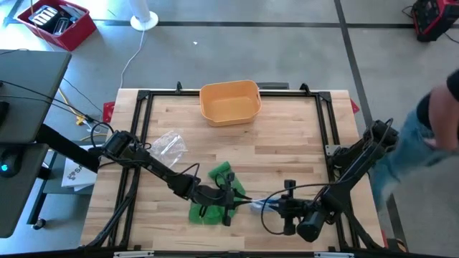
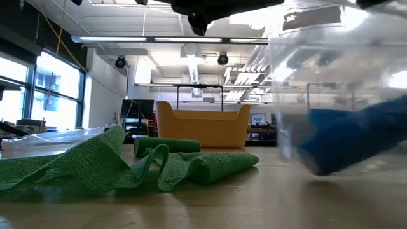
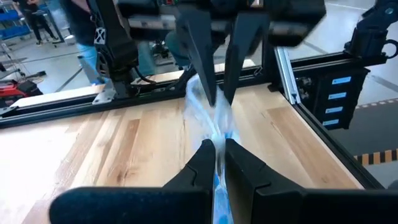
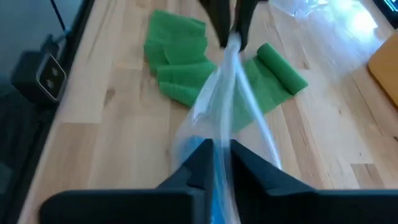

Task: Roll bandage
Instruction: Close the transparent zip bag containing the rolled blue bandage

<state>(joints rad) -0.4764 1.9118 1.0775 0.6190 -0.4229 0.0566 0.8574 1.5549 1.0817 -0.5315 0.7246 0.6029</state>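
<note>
**benchrat:** Anyone else see trouble here? Low centre of the overhead frame, both claws are on the same clear plastic bag (image 1: pixel 256 206) with something blue inside. The left gripper (image 1: pixel 237 201) has its fingers pressed together on one end of the film. The right gripper (image 1: pixel 276 207) is pinching the other end, fingers nearly together with plastic between them.

**tapewrangler:** Yeah, and the actual job, the green bandage (image 1: pixel 215 195), is just lying loose on the table (image 1: pixel 287 136) at lower centre, left of the bag. Partly unrolled, crumpled, with one rolled end up by the left arm. Nobody's holding it.

**benchrat:** My worry is the bag. It's stretched thin between the two claws in the wrist shots. If they pull apart much more I'd guess the film tears or slips out of one pinch, and the blue thing drops.

**tapewrangler:** Or it lands on the bandage and drags the folds around. The left arm hangs right over the green cloth too, so it could snag it.

**benchrat:** Orange bin (image 1: pixel 229 102) at top centre and the spare plastic wrapper (image 1: pixel 167 145) at mid left are well apart, so no risk there.
</note>
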